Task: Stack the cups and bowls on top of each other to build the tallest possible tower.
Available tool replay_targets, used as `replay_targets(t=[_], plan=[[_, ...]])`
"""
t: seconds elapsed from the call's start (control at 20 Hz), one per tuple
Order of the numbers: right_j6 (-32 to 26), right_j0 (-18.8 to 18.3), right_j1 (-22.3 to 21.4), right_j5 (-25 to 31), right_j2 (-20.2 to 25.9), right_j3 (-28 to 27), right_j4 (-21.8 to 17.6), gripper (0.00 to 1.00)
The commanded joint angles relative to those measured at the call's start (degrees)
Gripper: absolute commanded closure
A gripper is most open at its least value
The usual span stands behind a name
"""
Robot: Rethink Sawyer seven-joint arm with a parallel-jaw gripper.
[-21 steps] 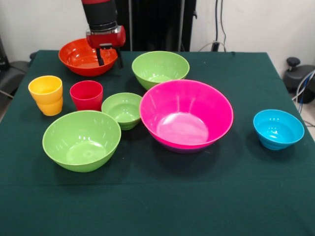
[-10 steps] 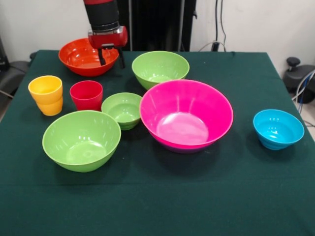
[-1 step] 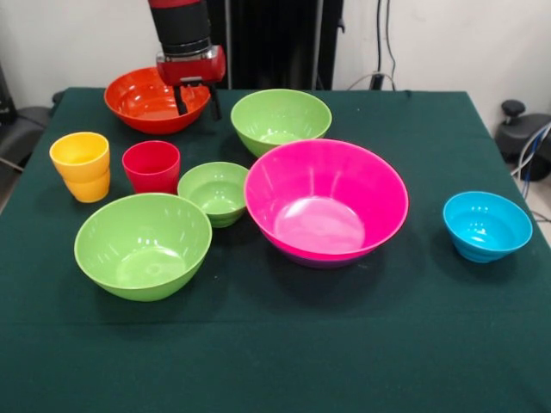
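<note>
We see the gripper (image 3: 197, 100) with fingers apart straddling the orange bowl's (image 3: 146, 101) rim; pink bowl (image 3: 325, 202) sits stacked on a purple one; cups and the other bowls sit unstacked on the tabletop (image 3: 275, 344).

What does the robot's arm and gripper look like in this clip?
The arm is a round black column with a red band at the top edge. Below it sits a boxy glossy red wrist block, and the gripper ends in two thin black fingers. No cables or markings show.
</note>
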Motion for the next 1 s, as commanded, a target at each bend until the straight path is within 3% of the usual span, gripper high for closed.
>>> replay_targets(t=[0.05,0.6,0.65,1.0], plan=[[-0.2,1.8,0.3,2.0,3.6,-4.0,-2.1,0.0],[1.2,2.9,0.1,0.9,2.5,-3.7,-1.6,0.0],[1.3,3.0,0.2,0.8,2.4,-3.8,-1.5,1.0],[0.9,2.8,-0.2,1.9,3.0,-3.9,-1.1,1.0]])
